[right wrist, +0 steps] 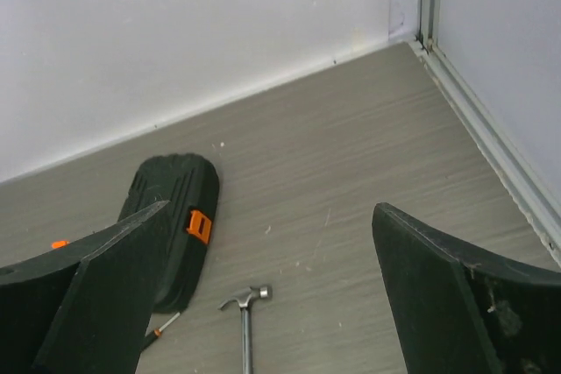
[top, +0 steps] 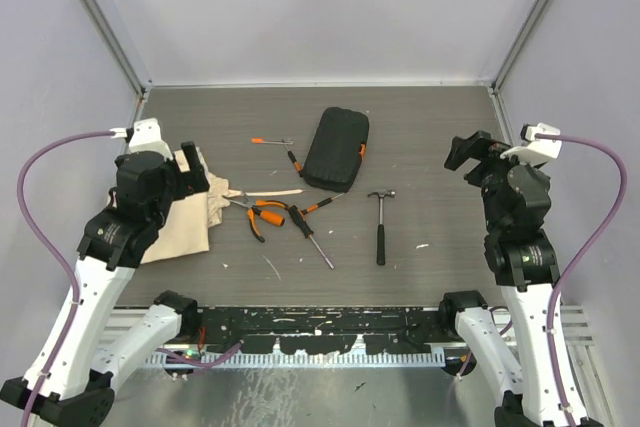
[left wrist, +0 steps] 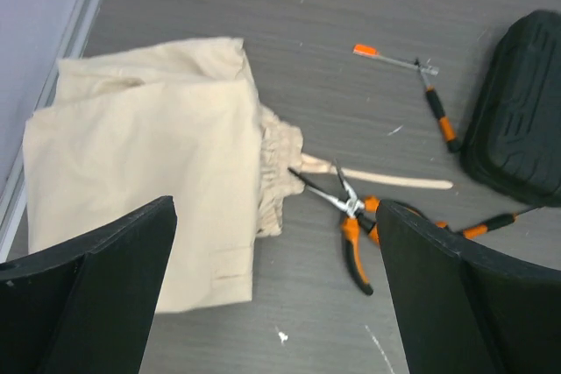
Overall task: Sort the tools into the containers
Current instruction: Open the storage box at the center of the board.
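Top external: finds nothing sorted yet, hammer (top: 380, 229), pliers (top: 258, 217), screwdrivers (top: 299, 219) loose, case (top: 337, 148) closed, left gripper (top: 193, 172) and right gripper (top: 468, 154) wide, empty.

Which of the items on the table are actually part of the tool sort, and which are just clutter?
Part of the job:
- hammer
- pliers
- screwdrivers
- thin orange-tipped driver
- black case, closed
- beige bag with its thin pale drawstring

Just lying about:
- white specks on the table
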